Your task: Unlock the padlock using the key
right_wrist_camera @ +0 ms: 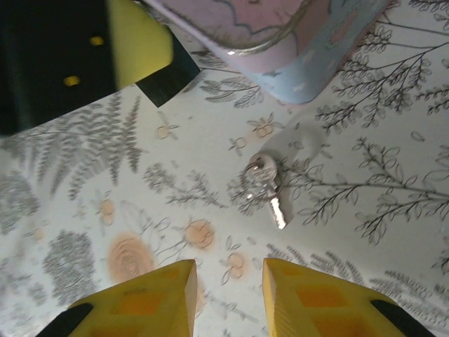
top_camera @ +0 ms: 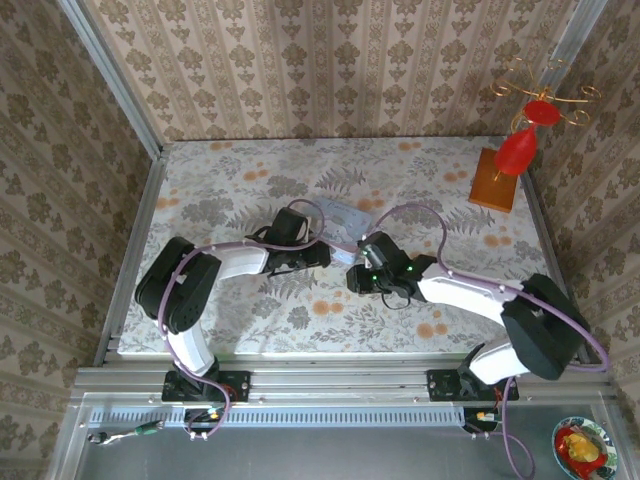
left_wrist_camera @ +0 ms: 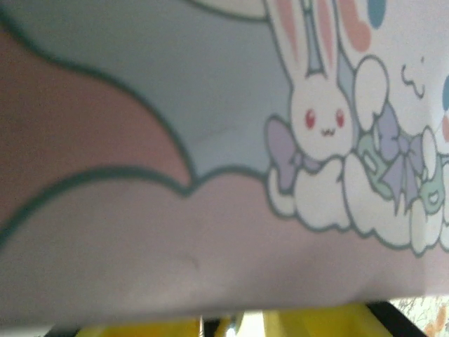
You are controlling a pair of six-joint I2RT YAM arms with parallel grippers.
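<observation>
- Left end effector: close up against the tin, at its near-left side. My fingers are apart.
- Key: flat on the table, just near of the tin's corner.
- Right end effector: fingers apart, empty, key just beyond them.
- Risk: the key is thin and flat, so my pads may skid off it or shove it under the tin.

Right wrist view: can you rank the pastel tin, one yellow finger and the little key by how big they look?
1-2. pastel tin and yellow finger: similar, both cropped, the finger nearest the camera, so unranked.
3. key: clearly smallest.
</observation>
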